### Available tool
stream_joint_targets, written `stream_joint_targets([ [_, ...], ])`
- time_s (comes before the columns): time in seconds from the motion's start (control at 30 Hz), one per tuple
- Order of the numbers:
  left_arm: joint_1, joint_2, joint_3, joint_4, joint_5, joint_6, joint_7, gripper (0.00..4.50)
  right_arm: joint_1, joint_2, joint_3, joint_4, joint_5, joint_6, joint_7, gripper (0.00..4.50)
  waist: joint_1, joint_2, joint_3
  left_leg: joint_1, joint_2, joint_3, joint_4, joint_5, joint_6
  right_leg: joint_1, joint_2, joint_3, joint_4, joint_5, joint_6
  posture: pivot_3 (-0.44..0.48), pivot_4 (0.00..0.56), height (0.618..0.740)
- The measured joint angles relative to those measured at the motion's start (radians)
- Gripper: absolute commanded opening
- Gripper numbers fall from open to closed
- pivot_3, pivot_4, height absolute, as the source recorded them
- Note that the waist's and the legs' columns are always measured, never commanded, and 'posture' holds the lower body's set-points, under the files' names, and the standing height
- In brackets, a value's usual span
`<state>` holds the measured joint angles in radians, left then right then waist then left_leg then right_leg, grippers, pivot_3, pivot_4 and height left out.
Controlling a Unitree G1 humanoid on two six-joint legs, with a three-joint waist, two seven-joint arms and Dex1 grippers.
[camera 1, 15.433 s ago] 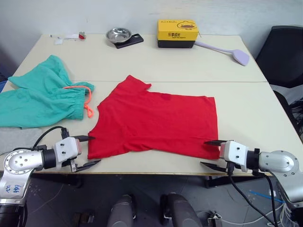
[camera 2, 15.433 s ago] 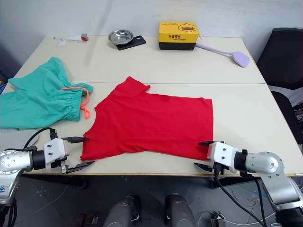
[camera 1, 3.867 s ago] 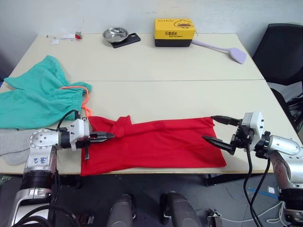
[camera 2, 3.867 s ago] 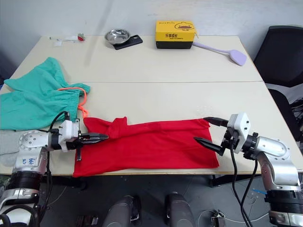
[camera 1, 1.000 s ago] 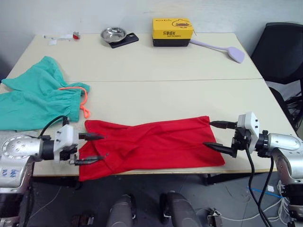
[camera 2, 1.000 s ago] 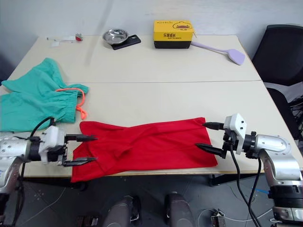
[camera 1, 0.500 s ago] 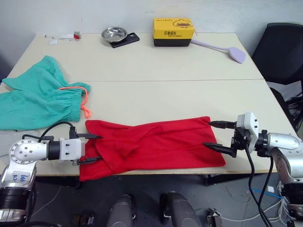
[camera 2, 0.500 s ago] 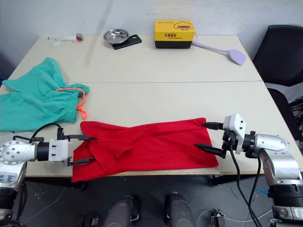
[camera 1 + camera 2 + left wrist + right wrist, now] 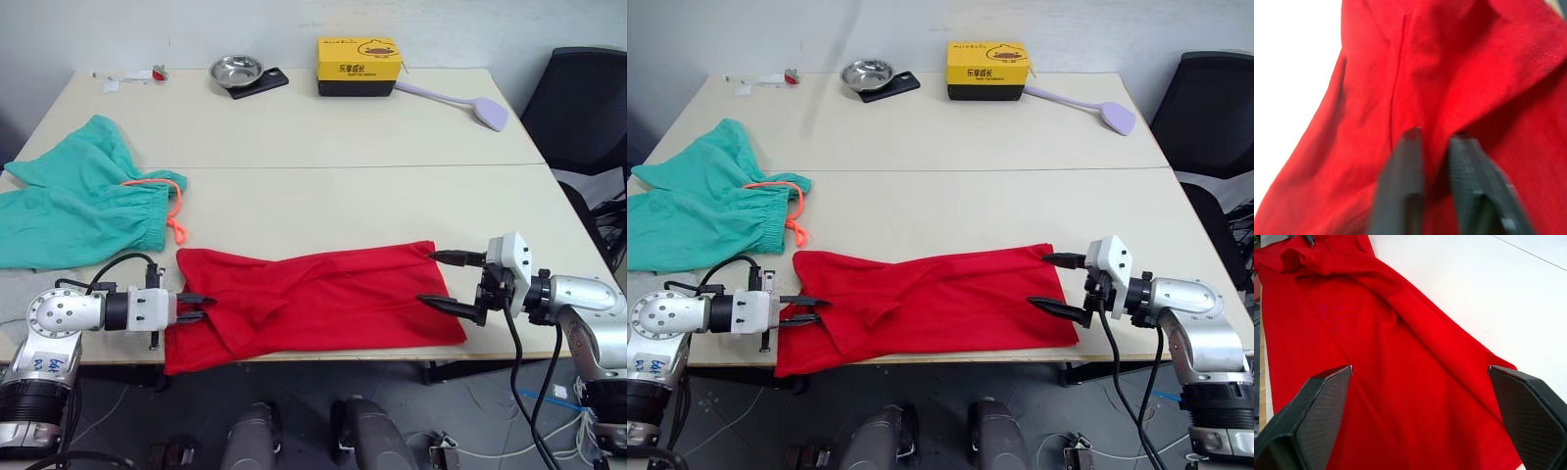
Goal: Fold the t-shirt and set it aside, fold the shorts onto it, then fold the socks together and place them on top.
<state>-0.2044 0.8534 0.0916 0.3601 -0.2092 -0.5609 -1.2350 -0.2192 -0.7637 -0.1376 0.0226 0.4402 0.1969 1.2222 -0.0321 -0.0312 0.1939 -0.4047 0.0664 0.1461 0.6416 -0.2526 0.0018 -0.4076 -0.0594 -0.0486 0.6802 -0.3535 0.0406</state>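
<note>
The red t-shirt [image 9: 323,299] lies folded into a long strip near the table's front edge. My left gripper [image 9: 201,308] is at its left end, shut on a bunch of the red cloth. In the left wrist view the two fingers [image 9: 1405,186] pinch a fold of t-shirt [image 9: 1449,73]. My right gripper [image 9: 431,278] is open at the strip's right end, one finger on each side of the hem. It holds nothing, and the t-shirt [image 9: 1400,357] lies between its tips. The teal shorts [image 9: 78,211] lie spread at the left. A grey sock [image 9: 24,282] peeks out just below them.
At the back stand a steel bowl [image 9: 237,70] on a black phone, a yellow box [image 9: 360,67] and a lilac spatula [image 9: 470,103]. A black chair [image 9: 588,108] is off the table's right side. A seam [image 9: 392,165] runs across the table's middle.
My left gripper has closed on the shirt's left end, where it was open around the cloth before. The right gripper has risen a little, and the shirt has been folded into a long strip.
</note>
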Motion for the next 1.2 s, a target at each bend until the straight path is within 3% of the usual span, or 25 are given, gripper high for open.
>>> stream_joint_targets([
  [0.17,-0.002,0.020,0.050,0.071,-0.004,-0.013,0.024,0.04,0.004,0.000,0.000,0.000,0.000,0.000,-0.001,4.50,0.001,0.000,0.000,0.000,0.000,0.000,0.000,0.000,0.000,0.000,0.000,0.000,0.000,0.000,0.000,0.000,0.150,0.740],
  [0.7,-0.049,0.044,0.067,0.209,-0.017,-0.004,0.048,0.04,0.005,0.000,0.001,0.027,-0.001,-0.028,0.012,4.50,0.000,0.000,0.000,0.000,0.000,0.000,0.000,0.000,0.000,0.000,0.000,0.000,0.000,0.000,0.000,0.000,0.150,0.740],
  [0.83,-0.053,0.066,0.084,0.227,-0.032,0.048,0.029,0.04,0.005,0.000,0.002,0.030,-0.007,-0.043,0.013,4.50,0.000,0.000,0.000,0.000,0.000,0.000,0.000,0.000,0.000,0.000,0.000,0.000,0.000,0.000,0.000,0.000,0.150,0.740],
  [0.9,-0.025,0.073,0.093,0.184,-0.075,0.152,0.007,0.04,0.000,0.000,0.009,0.033,-0.010,-0.043,0.013,4.50,-0.002,0.000,0.000,0.000,0.000,0.000,0.000,0.000,0.000,0.000,0.000,0.000,0.000,0.000,0.000,0.000,0.150,0.740],
  [1.07,0.142,0.134,0.138,-0.079,-0.243,0.564,-0.038,1.58,-0.071,0.000,0.038,0.071,-0.030,-0.040,0.015,4.50,-0.017,0.000,0.000,0.000,0.000,-0.001,0.000,0.001,-0.001,0.000,0.000,0.000,0.001,0.000,0.000,0.000,0.150,0.740],
  [1.2,0.184,0.144,0.223,-0.272,-0.346,0.732,-0.024,2.88,-0.192,-0.002,0.088,0.135,-0.068,-0.017,0.028,4.50,-0.022,0.000,0.000,0.000,0.000,-0.001,0.000,0.002,-0.003,0.000,0.000,0.000,0.001,0.000,0.000,0.000,0.150,0.740],
])
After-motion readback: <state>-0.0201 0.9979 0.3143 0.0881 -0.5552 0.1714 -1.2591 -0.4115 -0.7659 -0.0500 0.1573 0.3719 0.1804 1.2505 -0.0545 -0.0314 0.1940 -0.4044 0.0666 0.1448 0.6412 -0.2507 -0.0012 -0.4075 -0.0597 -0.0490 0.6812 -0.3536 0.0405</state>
